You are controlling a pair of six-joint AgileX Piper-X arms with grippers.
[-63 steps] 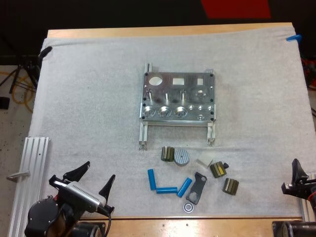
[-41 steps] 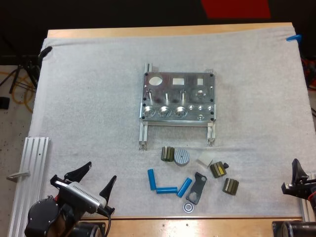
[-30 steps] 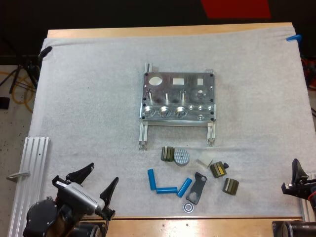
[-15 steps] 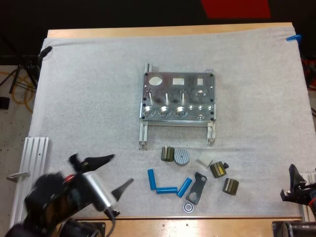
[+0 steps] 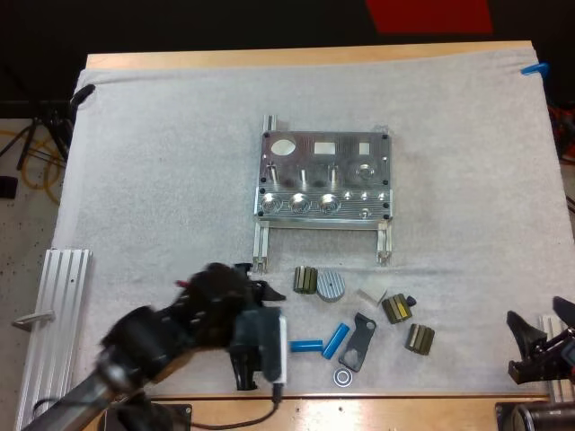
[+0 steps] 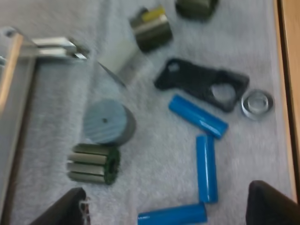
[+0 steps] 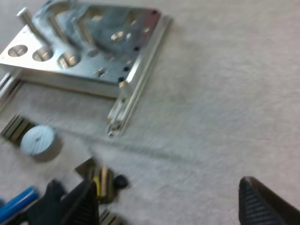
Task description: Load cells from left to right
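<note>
Approach is the likely step: left gripper (image 6: pixel 171 205) hovers, jaws spread wide and empty, over three blue cells (image 6: pixel 206 168) near the fixture (image 5: pixel 323 175). Next comes lowering around one. The right gripper (image 7: pixel 173 204) is moving, likewise spread.

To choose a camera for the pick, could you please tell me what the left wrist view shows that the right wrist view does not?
Left wrist, not right: the metal ring and all three blue cylinders. Right wrist, not left: the fixture's plate with its round holes. Both: the grey disc, the ribbed part beside it and the yellow-marked part.
</note>
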